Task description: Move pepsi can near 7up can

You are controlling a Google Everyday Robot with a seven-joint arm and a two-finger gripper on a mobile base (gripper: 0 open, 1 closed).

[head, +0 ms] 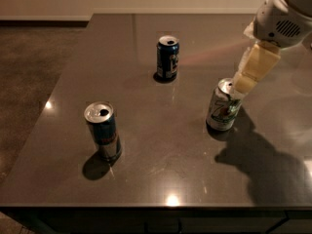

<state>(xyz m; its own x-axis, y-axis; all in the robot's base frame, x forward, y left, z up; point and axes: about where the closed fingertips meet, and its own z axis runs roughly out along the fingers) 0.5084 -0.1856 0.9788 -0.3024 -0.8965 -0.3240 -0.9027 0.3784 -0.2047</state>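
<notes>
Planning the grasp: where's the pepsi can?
Camera view: pepsi can stands far centre of the table, left of the gripper, which is by the 7up can.

Table (146,179), pepsi can (167,57), slim can (103,130), 7up can (222,110) by tool (243,84)
</notes>
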